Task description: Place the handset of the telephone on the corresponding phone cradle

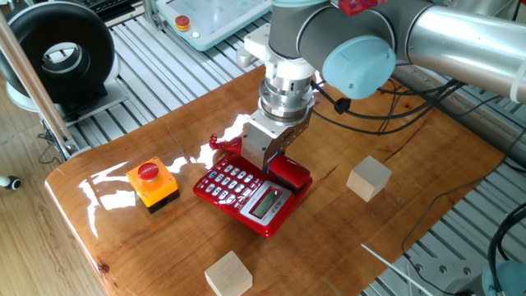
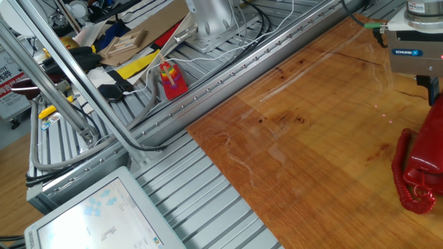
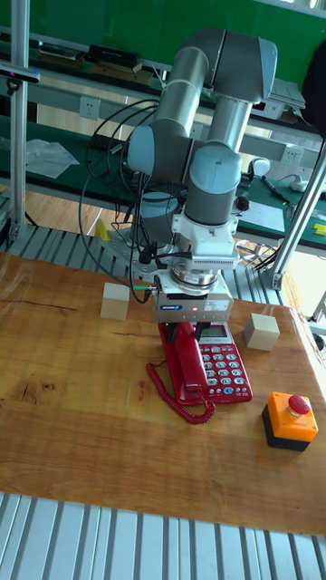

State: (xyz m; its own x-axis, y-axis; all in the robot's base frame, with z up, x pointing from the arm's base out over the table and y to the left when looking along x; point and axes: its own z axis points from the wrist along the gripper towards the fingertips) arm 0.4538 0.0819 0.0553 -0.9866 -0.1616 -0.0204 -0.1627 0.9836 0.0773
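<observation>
glossy wooden tabletop [image 1: 394,214], ribbed aluminium frame [image 2: 208,207], green wall [image 3: 91,23].

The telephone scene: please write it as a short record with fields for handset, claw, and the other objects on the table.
handset: lying along the phone cradle side of the telephone, beside the keypad
claw: directly over the handset; jaw state cannot be told
coiled cord: on the table beside the telephone
other objects: orange box, two wooden cubes

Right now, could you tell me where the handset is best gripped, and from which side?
Its slimmer middle, from straight above, jaws across its width: the handset lies flat along the telephone beside the keypad, thicker at both ends, and the gripper hangs over it.
</observation>
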